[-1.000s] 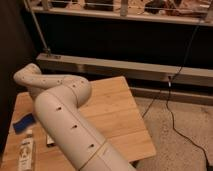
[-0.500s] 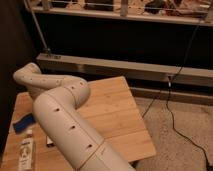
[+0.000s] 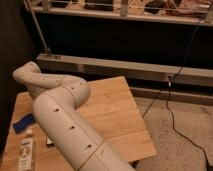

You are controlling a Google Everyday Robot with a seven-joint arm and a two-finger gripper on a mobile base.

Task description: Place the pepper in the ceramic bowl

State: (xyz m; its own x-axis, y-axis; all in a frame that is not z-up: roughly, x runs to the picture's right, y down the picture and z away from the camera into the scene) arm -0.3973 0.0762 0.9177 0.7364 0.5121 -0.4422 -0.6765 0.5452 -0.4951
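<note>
My white arm (image 3: pixel 65 125) rises from the bottom edge and bends left over the wooden table (image 3: pixel 117 112); its far joint (image 3: pixel 30 75) is near the table's back left corner. The gripper is not in view; it lies past that joint, hidden by the arm. The pepper and the ceramic bowl are not visible in this view.
A flat blue object (image 3: pixel 22 124) and a bottle with a white label (image 3: pixel 26 152) lie at the table's left front. A black cable (image 3: pixel 175 120) runs over the speckled floor to the right. A grey ledge (image 3: pixel 150 70) and a dark wall stand behind the table.
</note>
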